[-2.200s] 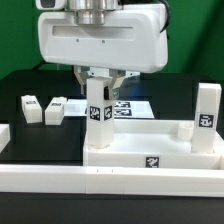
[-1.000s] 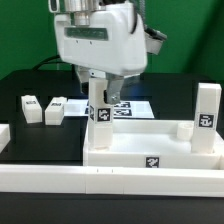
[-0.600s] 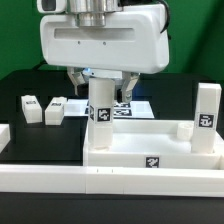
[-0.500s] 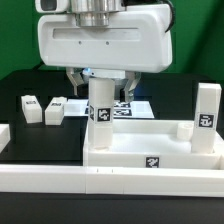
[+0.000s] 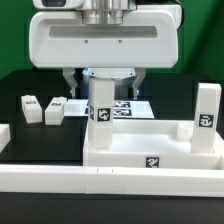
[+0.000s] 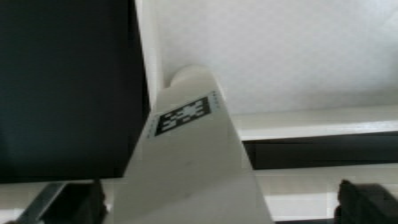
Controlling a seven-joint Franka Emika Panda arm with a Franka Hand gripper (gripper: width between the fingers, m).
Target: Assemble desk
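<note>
The white tray-like tabletop [image 5: 150, 152] lies on the black table. One white leg [image 5: 100, 112] stands upright at the corner of it on the exterior view's left, with a tag facing the camera. A second leg [image 5: 207, 117] stands upright at the corner on the right. Two loose legs [image 5: 31, 108] [image 5: 56, 110] lie on the table at the left. My gripper [image 5: 103, 88] is open, its fingers [image 5: 71, 84] apart on either side of the left leg's top. In the wrist view the leg [image 6: 187, 150] rises between the fingers [image 6: 71, 205] of the gripper [image 6: 217, 205], with gaps on both sides.
The marker board [image 5: 133, 107] lies flat behind the tabletop. A long white border rail [image 5: 100, 181] runs along the front, and another piece [image 5: 5, 135] stands at the left edge. A small white cylinder [image 5: 186, 129] sits by the right leg.
The gripper was closed around the left leg, turned on it, then turned back and spread its fingers away from the leg. The leg stays upright in its corner.
</note>
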